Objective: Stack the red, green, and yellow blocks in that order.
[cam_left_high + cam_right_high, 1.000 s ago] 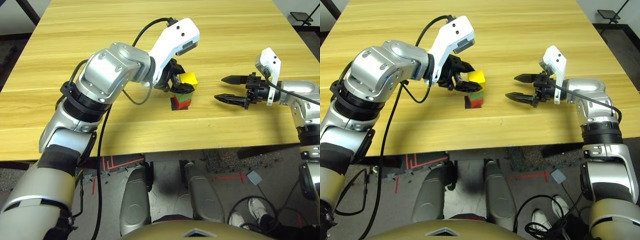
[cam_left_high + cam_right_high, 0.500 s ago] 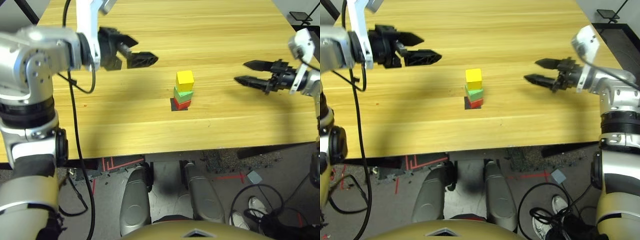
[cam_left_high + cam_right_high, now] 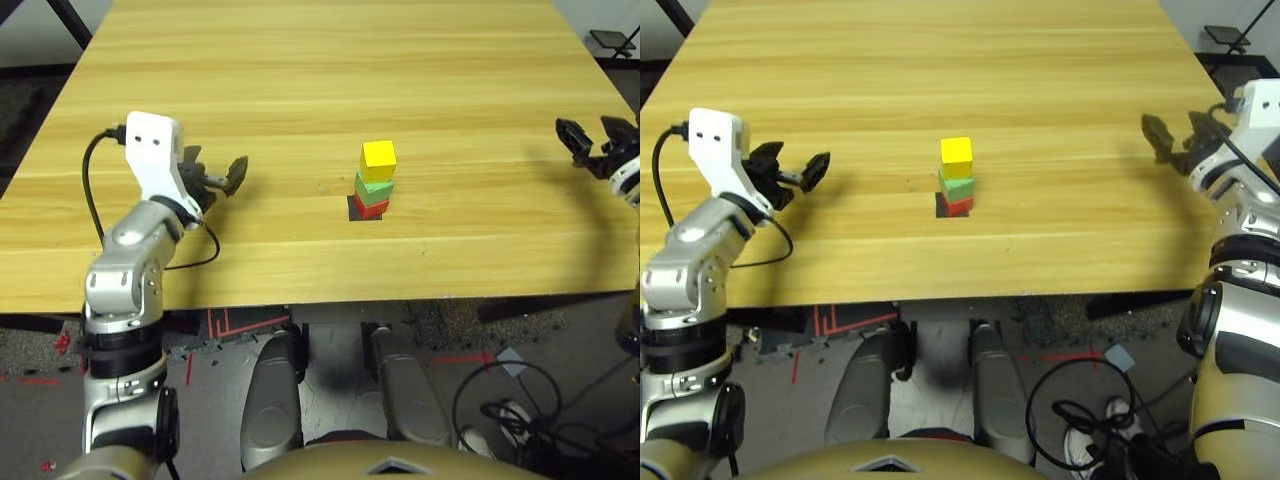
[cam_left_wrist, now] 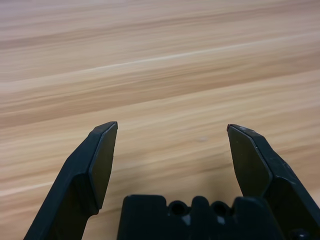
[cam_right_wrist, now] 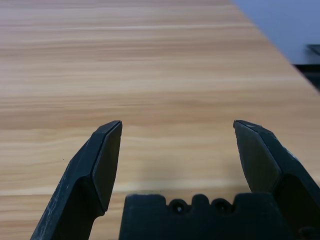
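Observation:
The three blocks stand as one tower in the middle of the table: the red block (image 3: 369,208) at the bottom, the green block (image 3: 374,187) on it, slightly turned, and the yellow block (image 3: 378,155) on top. Nothing touches the tower. My left gripper (image 3: 222,178) hovers low over the table far to the tower's left, open, with bare wood between its fingers (image 4: 102,150). At the table's right edge my right gripper (image 3: 588,130) is open too, and its fingers (image 5: 107,150) hold nothing.
A flat black square patch (image 3: 353,208) lies under the tower and shows at its left side. The wooden table (image 3: 300,80) stretches wide behind the tower. A black cable (image 3: 95,195) loops from my left wrist over the table's front left.
My left gripper has let go of the yellow block, now on top of the tower, and drawn back far left. The right arm has withdrawn to the table's right edge.

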`<state>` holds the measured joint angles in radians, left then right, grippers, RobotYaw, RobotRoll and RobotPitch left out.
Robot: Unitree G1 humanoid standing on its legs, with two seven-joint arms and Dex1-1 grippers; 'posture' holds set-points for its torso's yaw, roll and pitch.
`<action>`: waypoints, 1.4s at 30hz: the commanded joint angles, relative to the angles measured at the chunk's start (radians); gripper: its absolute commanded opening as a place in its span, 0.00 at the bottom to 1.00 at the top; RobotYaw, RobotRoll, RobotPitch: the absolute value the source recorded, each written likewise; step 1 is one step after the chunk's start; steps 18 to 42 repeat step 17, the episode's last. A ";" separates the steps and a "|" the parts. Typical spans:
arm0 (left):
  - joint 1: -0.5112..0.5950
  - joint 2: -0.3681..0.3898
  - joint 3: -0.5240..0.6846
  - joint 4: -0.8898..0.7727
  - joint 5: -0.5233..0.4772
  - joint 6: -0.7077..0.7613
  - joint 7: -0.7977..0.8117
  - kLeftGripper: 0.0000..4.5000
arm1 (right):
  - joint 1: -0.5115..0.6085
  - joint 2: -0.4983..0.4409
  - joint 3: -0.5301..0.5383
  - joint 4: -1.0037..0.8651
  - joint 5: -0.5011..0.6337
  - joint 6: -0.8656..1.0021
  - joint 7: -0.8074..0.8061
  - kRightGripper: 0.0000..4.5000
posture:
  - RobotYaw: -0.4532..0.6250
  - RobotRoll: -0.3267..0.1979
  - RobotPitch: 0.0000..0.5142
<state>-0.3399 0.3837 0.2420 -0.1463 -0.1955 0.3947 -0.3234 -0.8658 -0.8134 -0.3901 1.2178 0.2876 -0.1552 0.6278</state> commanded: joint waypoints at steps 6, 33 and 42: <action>-0.021 -0.041 -0.074 0.122 0.036 -0.239 -0.013 0.99 | 0.019 -0.011 -0.015 0.052 -0.023 -0.033 -0.044 1.00 | 0.46 0.52 0.44; -0.146 -0.091 -0.011 0.398 0.030 -0.284 0.114 0.99 | -0.016 -0.013 -0.020 0.057 -0.041 -0.027 -0.039 1.00 | 0.46 0.49 0.43; -0.146 -0.091 -0.011 0.398 0.030 -0.284 0.114 0.99 | -0.016 -0.013 -0.020 0.057 -0.041 -0.027 -0.039 1.00 | 0.46 0.49 0.43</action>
